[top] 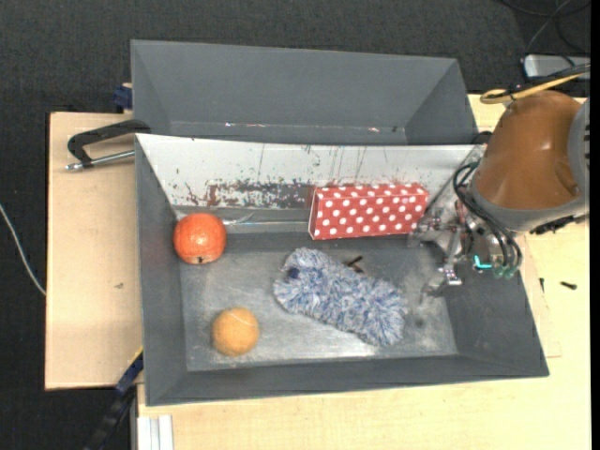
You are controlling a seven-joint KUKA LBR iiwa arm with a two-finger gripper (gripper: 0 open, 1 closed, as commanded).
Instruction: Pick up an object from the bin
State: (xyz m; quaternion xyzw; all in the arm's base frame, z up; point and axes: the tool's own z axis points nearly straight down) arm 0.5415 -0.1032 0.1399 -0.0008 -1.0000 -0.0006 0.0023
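I see the gripper low at the bin's right side, between the blue fuzzy mitt and the red dotted box; whether it is apart or together I cannot tell.

Grey metal bin, red box with white polka dots, blue-and-white mottled fluffy cloth, red-orange apple, pale orange ball, orange wrist cover.

gripper sits low at the right side of the bin, just beside the right end of a red white-dotted box and near a blue-white fluffy duster. red apple and orange ball lie well apart, at left.
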